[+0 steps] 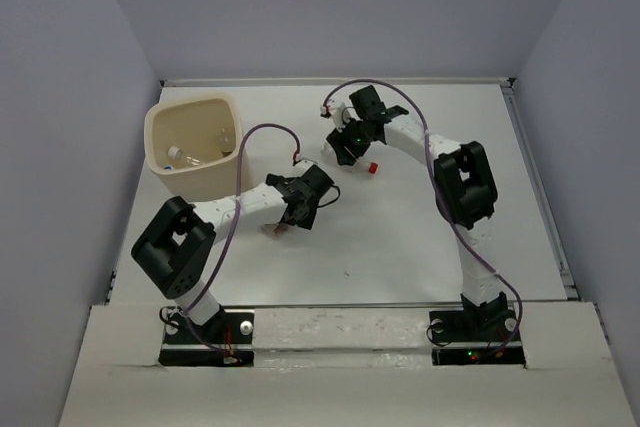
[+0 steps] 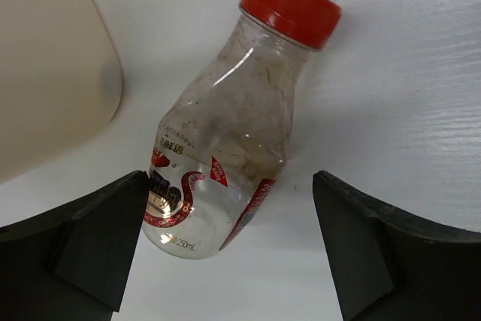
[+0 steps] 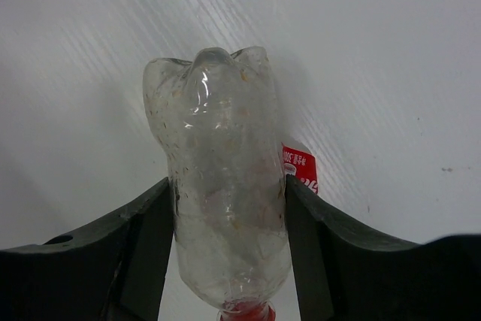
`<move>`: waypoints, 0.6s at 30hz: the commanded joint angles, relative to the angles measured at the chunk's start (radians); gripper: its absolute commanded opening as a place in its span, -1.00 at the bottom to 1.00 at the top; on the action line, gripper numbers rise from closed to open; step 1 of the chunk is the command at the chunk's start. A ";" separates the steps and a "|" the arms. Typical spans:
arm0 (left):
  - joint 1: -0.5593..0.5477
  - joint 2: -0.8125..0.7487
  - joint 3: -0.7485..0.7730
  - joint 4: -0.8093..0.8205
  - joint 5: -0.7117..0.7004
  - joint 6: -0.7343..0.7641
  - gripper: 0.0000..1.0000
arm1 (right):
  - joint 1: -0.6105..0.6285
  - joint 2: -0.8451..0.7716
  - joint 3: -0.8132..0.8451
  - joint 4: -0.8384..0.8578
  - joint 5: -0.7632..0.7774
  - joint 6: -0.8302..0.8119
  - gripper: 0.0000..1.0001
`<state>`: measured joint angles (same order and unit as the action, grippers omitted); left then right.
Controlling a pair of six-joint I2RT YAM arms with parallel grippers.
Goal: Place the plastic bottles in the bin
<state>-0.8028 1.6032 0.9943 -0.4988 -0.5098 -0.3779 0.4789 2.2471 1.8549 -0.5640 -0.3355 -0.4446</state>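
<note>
A clear plastic bottle [image 2: 225, 140] with a red cap [image 2: 291, 5] and a red label lies on the white table. My left gripper [image 2: 229, 186] is open around its lower end, with the left finger [image 2: 105, 231] close against it. In the top view this gripper [image 1: 287, 219] is just right of the cream bin [image 1: 158, 127]. My right gripper [image 3: 225, 193] is shut on a second clear bottle [image 3: 222, 155], cap end toward the wrist, with a loose red label [image 3: 301, 167] at its side. In the top view this gripper [image 1: 347, 150] is at the table's far middle. Clear bottles [image 1: 182, 156] lie inside the bin.
The bin's beige wall [image 2: 45, 73] fills the upper left of the left wrist view, close to the lying bottle. A small red piece [image 1: 372, 167] shows beside the right gripper. Grey walls enclose the table on three sides.
</note>
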 commanded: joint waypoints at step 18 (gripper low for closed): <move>-0.016 0.023 0.030 0.011 0.005 -0.041 -0.35 | -0.006 -0.567 -0.427 0.303 0.095 0.181 -0.66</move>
<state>-0.8055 1.7111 1.0218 -0.4896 -0.4858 -0.4065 0.4774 1.7622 1.4460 -0.3534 -0.2764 -0.3153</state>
